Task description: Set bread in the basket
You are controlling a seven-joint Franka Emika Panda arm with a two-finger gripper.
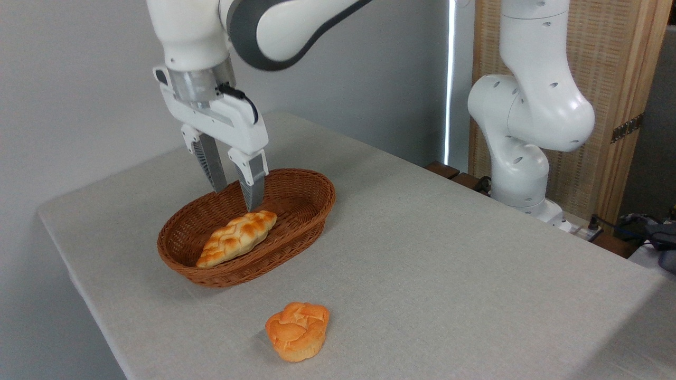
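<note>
Table [422, 253]: bread [237, 238] lies in basket [296, 232]; tool [235, 198] parted, empty, above it. I'd lift straight, clearing the rim.

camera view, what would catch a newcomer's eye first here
Most striking is the white arm's pincer, open and hanging just above the reddish-brown wicker basket left of centre. The golden braided bread lies free inside the basket, leaning toward its near rim. Alone on the grey tablecloth in front sits a round orange bun.
</note>
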